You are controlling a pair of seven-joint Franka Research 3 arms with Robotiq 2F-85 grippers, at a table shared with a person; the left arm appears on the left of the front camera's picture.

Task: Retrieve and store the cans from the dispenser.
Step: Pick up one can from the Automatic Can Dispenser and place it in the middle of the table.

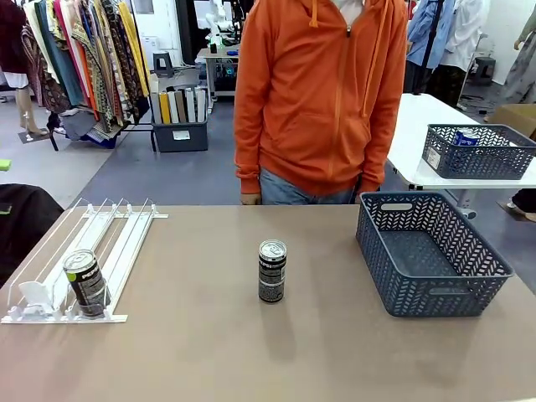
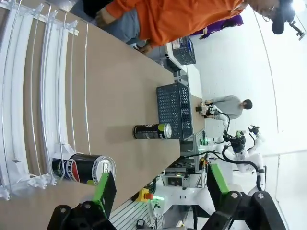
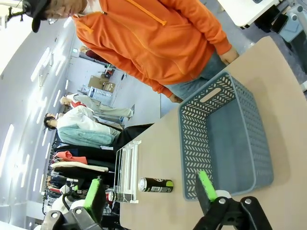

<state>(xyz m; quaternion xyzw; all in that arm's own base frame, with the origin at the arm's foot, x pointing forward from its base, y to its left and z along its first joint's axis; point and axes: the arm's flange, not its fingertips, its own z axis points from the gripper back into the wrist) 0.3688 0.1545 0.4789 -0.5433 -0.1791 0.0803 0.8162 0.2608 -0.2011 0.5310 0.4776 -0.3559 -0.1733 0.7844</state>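
Left gripper (image 2: 160, 179), right gripper (image 3: 149, 181): both released.
1 dark silver-topped can (image 1: 86, 283) stood in the white plastic rail dispenser (image 1: 126, 243), a 2nd can (image 1: 271, 270) right of it.

Blue-grey mesh basket (image 1: 431, 255) on right of tan surface (image 1: 201, 352). Person in orange hoodie (image 1: 322, 92) at far edge. Second basket (image 1: 479, 151) on white table (image 1: 417, 134) behind. Clothes rack (image 1: 84, 59) far left.

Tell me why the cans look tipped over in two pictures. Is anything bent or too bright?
Front view: the middle can stands upright, sharp, with a faint shadow in front of it. Left wrist view: the camera is rolled, so that can looks sideways, and the rack has rails that bow because of the wide lens. Right wrist view: it is rolled too, and the ceiling lights glare white.
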